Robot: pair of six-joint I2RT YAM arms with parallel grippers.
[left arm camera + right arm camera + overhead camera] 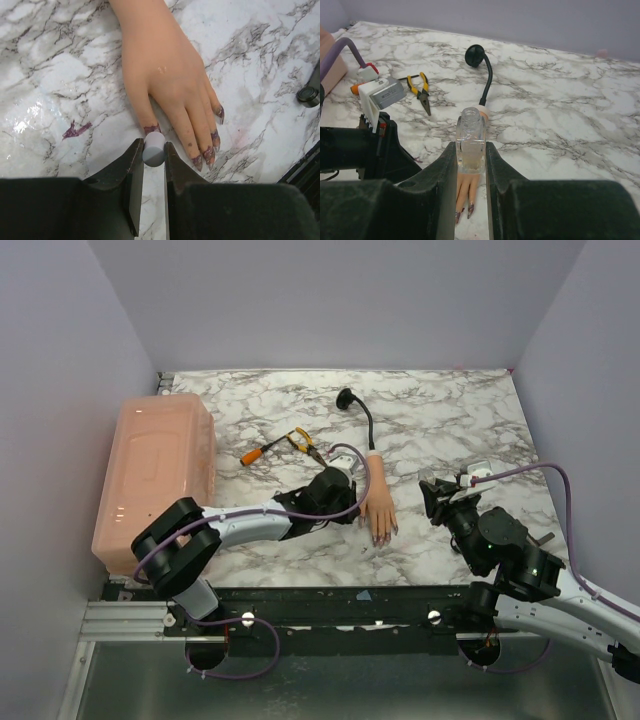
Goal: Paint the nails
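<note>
**Operator:** Where do the nails sit against my left fingers?

**Spotter:** Your left fingers (136, 156) are nearly closed, pinching a small round grey cap (153, 152). In the left wrist view the cap sits at lower centre. It is right at the tip of the nearest finger of the mannequin hand (160, 65), over a nail smeared purple. Whatever is under the cap is hidden, so you cannot tell if anything touches that nail. The other nails (208, 154) lie just to the right of your fingers, dark and purplish, pointing to the lower right of the frame.

**Operator:** And my right fingers?

**Spotter:** Your right fingers (449, 167) are closed on a clear glass bottle (471, 142), upright, with its neck uncovered. In the top view they are to the right of the mannequin hand, well apart from it. In the right wrist view the purplish fingertips show under the bottle, at lower centre.

**Operator:** The hand itself?

**Spotter:** It lies palm down at the middle of the counter (450, 420). Its wrist joins a black bendy stalk (368, 420) that ends in a round foot toward the upper centre.

**Operator:** What else is around?

**Spotter:** The counter is white marble with grey veins, and there is a purple smear (75, 130) at the left of the left wrist view. Yellow-handled pliers (303, 443) and an orange screwdriver (258, 452) lie above your left arm. A pink tub (155, 475) stands at the far left, and plain lavender walls (330, 300) close in three sides.
</note>
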